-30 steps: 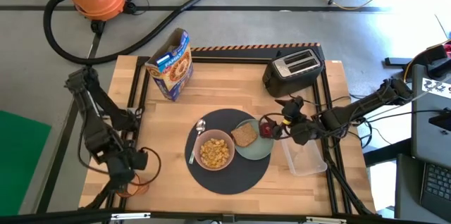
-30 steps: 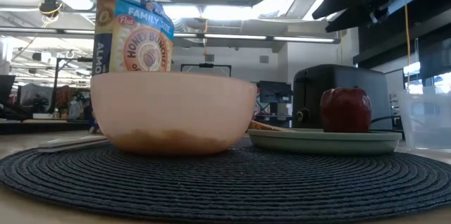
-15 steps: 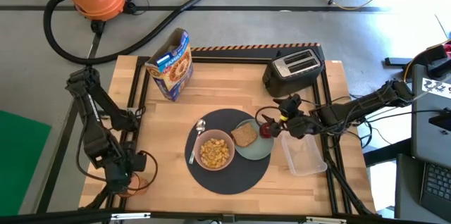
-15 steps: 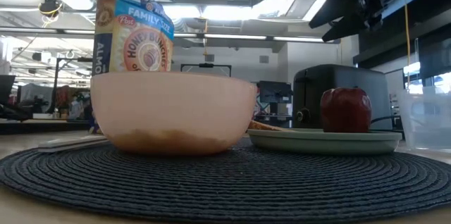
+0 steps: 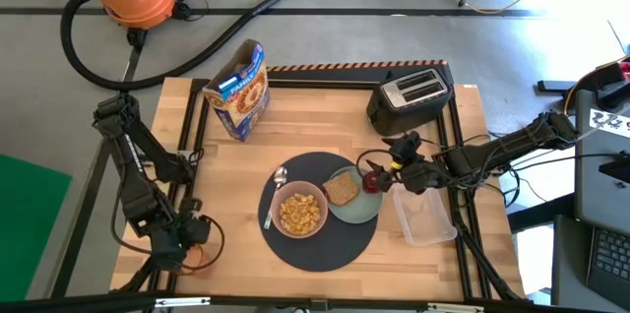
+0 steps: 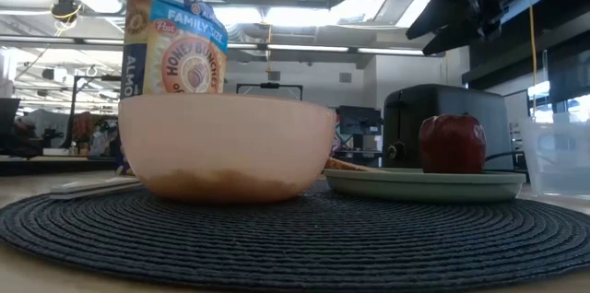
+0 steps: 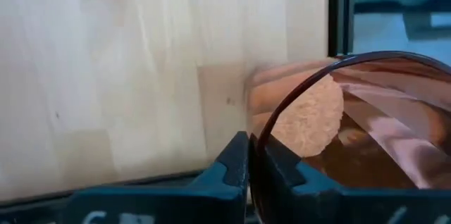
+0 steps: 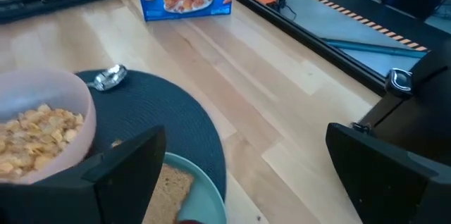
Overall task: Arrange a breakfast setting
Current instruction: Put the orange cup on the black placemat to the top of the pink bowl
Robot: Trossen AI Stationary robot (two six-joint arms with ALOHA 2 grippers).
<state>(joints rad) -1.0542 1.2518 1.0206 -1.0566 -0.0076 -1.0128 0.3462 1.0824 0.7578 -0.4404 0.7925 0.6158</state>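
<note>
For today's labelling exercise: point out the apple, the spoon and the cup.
apple (image 6: pixel 453 143): low view, middle of its red side.
spoon (image 5: pixel 280 174): high view, its bowl end.
cup (image 7: pixel 366 139): left wrist view, its orange wall.

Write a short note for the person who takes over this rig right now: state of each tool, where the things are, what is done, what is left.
Left tool: shut on the rim of the orange cup, at the table's front-left corner.
Right tool: open, above the apple.
Done: bowl with cereal, spoon and plate lie on the mat; toast and apple are on the plate.
Left: bring the cup to the mat.
</note>
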